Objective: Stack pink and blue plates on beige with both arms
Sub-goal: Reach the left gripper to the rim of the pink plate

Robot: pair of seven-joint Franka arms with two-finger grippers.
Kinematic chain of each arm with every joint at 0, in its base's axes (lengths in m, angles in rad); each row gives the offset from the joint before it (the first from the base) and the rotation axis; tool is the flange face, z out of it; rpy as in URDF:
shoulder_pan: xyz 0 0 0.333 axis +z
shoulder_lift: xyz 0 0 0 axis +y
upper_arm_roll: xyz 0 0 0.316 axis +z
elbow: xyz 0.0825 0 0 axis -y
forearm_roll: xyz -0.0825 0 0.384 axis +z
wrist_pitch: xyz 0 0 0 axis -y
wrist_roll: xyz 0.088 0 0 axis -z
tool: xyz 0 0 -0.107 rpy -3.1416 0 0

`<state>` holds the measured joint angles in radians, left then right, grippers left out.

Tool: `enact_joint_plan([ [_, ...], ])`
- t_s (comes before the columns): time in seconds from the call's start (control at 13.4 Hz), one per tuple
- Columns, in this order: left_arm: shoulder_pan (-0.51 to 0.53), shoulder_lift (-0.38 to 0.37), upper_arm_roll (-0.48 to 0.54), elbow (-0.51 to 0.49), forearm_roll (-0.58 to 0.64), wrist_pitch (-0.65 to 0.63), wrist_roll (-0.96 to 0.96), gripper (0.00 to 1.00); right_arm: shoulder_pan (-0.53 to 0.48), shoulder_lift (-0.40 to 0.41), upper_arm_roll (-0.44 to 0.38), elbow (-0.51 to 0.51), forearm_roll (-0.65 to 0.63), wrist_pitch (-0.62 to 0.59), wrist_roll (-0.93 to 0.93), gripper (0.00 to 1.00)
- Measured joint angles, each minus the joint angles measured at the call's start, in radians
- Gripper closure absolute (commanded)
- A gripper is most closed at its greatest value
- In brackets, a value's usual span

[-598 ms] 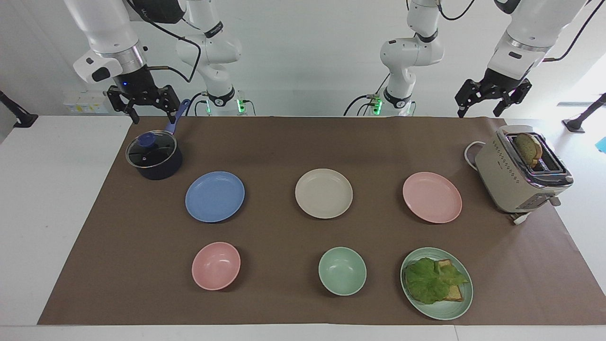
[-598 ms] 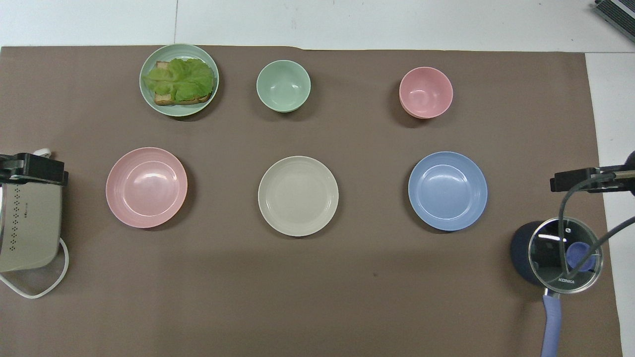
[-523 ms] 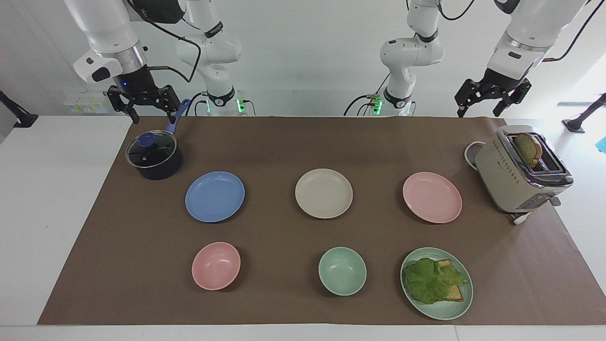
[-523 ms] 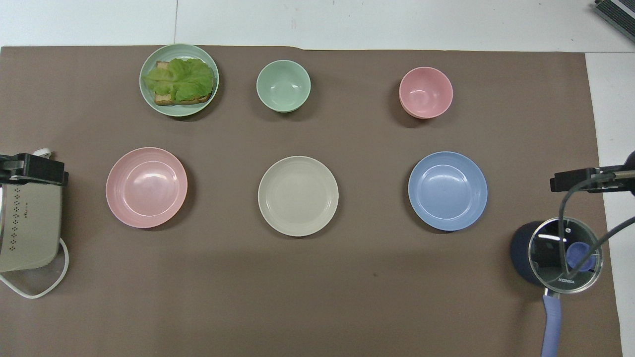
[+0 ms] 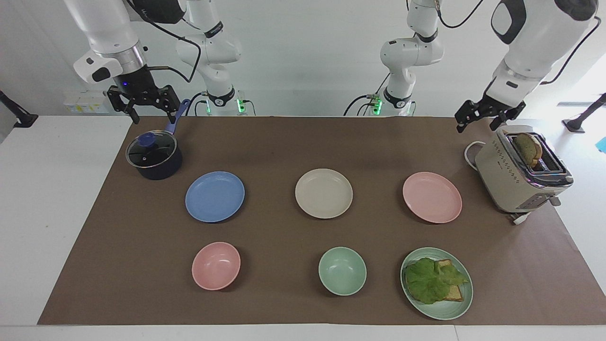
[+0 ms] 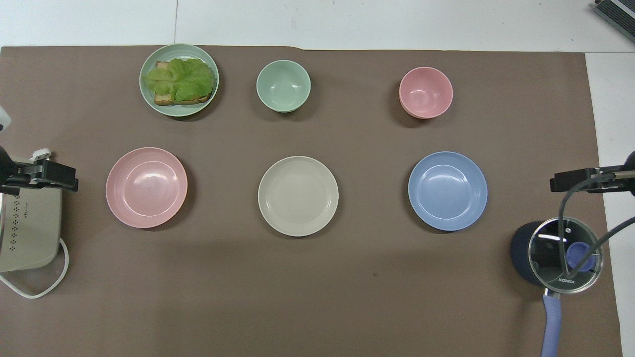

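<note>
**Both arms raised at the table's ends, three plates lying apart**

The left arm hangs down from above at its end of the table, its wrist tilted, and the left gripper (image 5: 478,122) is in the air over the toaster (image 5: 521,173), by the edge farthest from the robots. Its fingers are spread and hold nothing. The right arm stands more nearly upright at its own end, and the right gripper (image 5: 144,105) hovers farther from the robots than the pot (image 5: 154,156) and its blue handle, fingers likewise spread and empty.

The three plates lie in one row across the brown mat (image 5: 284,142), none touching another and none touched by a gripper. The pink plate (image 5: 432,197) lies toward the left arm's end, just beside the toaster and about as far from the robots as the point under the left gripper. The beige plate (image 5: 324,193) sits in the middle, well apart from both grippers. The blue plate (image 5: 215,196) lies toward the right arm's end, near the pot and a little farther from the robots than it.

Farther still stand a pink bowl (image 5: 216,265), a green bowl (image 5: 342,271) and a green plate (image 5: 457,308) bearing lettuce and toast.
</note>
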<state>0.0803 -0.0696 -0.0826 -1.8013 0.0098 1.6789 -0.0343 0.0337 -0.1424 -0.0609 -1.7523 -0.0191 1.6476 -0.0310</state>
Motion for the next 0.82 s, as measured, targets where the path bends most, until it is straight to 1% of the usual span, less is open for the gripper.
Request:
enact_joint_plan([
  [0.15, 0.035, 0.019, 0.003, -0.127, 0.000, 0.154, 0.007, 0.00, 0.000, 0.000, 0.000, 0.000, 0.000, -0.001, 0.000, 0.00],
  [0.3, 0.047, 0.069, 0.005, -0.206, 0.000, 0.267, 0.008, 0.00, 0.000, 0.000, 0.000, 0.000, 0.000, -0.001, 0.000, 0.00],
  [0.6, 0.060, 0.216, 0.005, -0.264, -0.001, 0.454, 0.007, 0.00, 0.000, 0.000, 0.000, 0.000, 0.000, -0.001, 0.000, 0.00],
  [0.67, 0.066, 0.237, 0.005, -0.278, -0.001, 0.487, 0.007, 0.00, 0.000, 0.000, 0.000, 0.000, 0.000, -0.001, 0.000, 0.00],
  [0.82, 0.072, 0.245, 0.005, -0.305, -0.001, 0.510, 0.005, 0.00, 0.000, 0.000, 0.000, 0.000, 0.000, -0.001, 0.000, 0.00],
])
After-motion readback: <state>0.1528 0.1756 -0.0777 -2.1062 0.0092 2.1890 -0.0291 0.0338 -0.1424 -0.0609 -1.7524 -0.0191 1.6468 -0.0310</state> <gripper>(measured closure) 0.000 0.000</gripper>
